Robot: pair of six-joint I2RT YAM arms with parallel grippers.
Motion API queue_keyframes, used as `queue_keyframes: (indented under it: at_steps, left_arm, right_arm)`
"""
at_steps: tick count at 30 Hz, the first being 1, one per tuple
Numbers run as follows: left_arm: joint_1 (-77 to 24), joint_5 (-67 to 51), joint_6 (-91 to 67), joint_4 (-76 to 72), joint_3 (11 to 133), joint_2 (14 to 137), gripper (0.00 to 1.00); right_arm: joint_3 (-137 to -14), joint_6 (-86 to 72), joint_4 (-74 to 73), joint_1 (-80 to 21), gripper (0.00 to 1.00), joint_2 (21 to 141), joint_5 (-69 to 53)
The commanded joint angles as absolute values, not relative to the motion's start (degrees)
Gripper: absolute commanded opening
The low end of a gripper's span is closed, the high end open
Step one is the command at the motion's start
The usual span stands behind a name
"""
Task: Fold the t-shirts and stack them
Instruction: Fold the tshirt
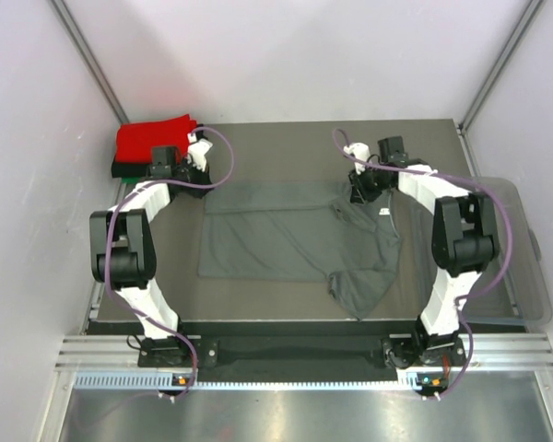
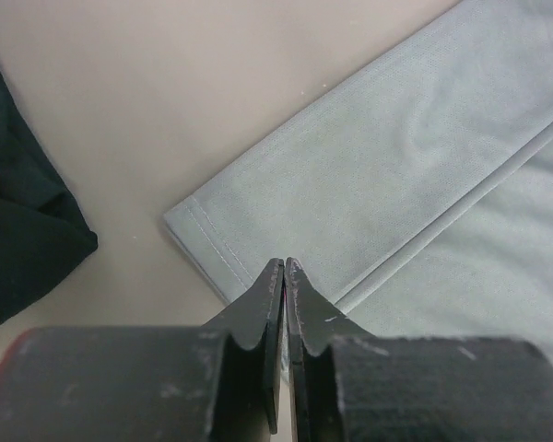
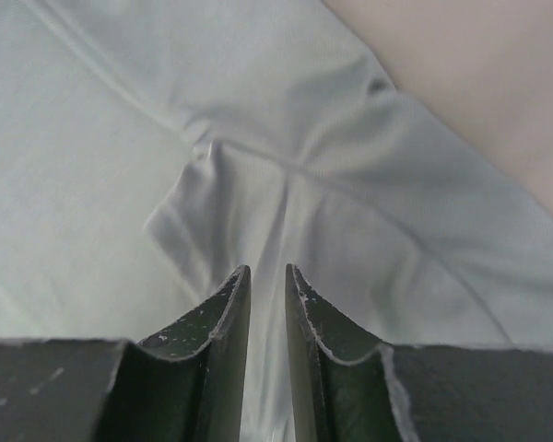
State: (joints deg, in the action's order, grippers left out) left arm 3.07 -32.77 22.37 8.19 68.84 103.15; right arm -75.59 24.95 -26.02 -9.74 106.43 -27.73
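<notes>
A dark grey t-shirt lies spread across the middle of the table, with one sleeve trailing toward the front right. My left gripper is at its far left corner. In the left wrist view the jaws are pressed together above the hemmed corner of the shirt. My right gripper is down on the shirt's far right part. There its jaws stand a narrow gap apart, with a raised ridge of the cloth running in between them. A folded red t-shirt tops a stack at the far left.
Under the red shirt, a black folded one lies close to the left of my left gripper, with a green edge below it. A clear plastic bin sits along the table's right edge. White walls close in on both sides.
</notes>
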Motion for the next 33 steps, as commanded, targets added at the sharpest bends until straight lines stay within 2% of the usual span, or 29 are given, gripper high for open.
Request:
queue_keyframes:
  at_steps: [1, 8, 21, 33]
  left_arm:
    - [2.9, -34.9, 20.2, 7.5, 68.8, 102.1, 0.08]
    - [2.9, -35.2, 19.4, 7.2, 67.2, 101.5, 0.07]
    - [2.9, -33.8, 18.5, 6.5, 65.0, 100.5, 0.08]
    - [2.7, -30.3, 21.4, 13.7, 67.9, 93.2, 0.1]
  right_arm:
    - [-80.8, 23.9, -24.6, -11.9, 0.22, 109.9, -27.0]
    - [-83.7, 24.6, -26.1, -16.3, 0.21, 114.7, -25.4]
    - [-81.2, 25.1, -27.0, -20.0, 0.2, 114.3, -22.5]
    - [-79.1, 26.4, -27.7, -16.8, 0.21, 103.2, -15.6]
